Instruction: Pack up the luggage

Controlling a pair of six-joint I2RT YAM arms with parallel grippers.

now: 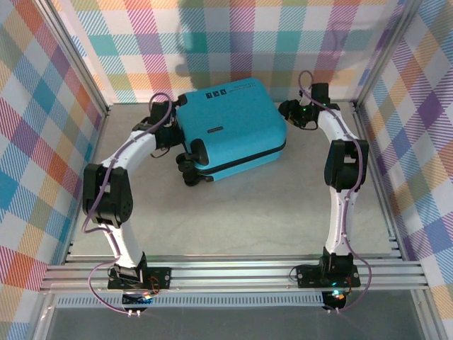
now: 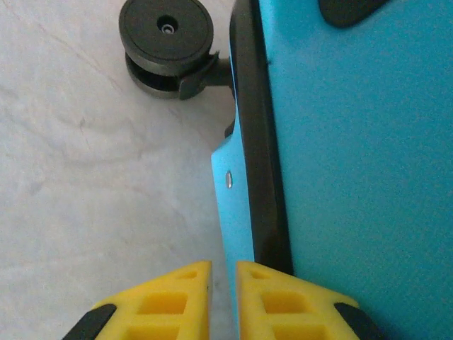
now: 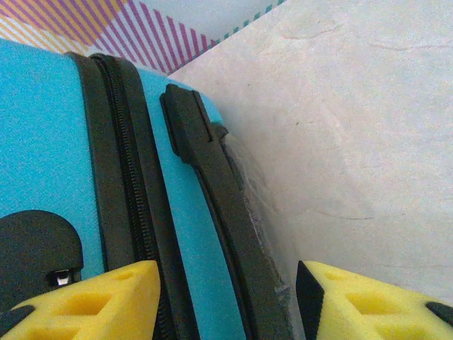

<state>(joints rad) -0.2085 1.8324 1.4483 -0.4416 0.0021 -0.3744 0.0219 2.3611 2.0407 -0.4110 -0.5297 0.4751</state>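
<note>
Top external view: the luggage lies closed and flat on the table, toward the far edge and roughly midway between the left and right edges, set askew with its black wheels pointing to the near left. Small black marks and a line of dark writing sit near the shell's far edge, too small to read.

The left gripper is at the luggage's left side. In the left wrist view its yellow fingertips are drawn together with only a slit between them, just beside the shell's lip and black zipper band.

The right gripper is at the far right corner. In the right wrist view its fingers stand apart, straddling the black side handle beside the zipper.
</note>
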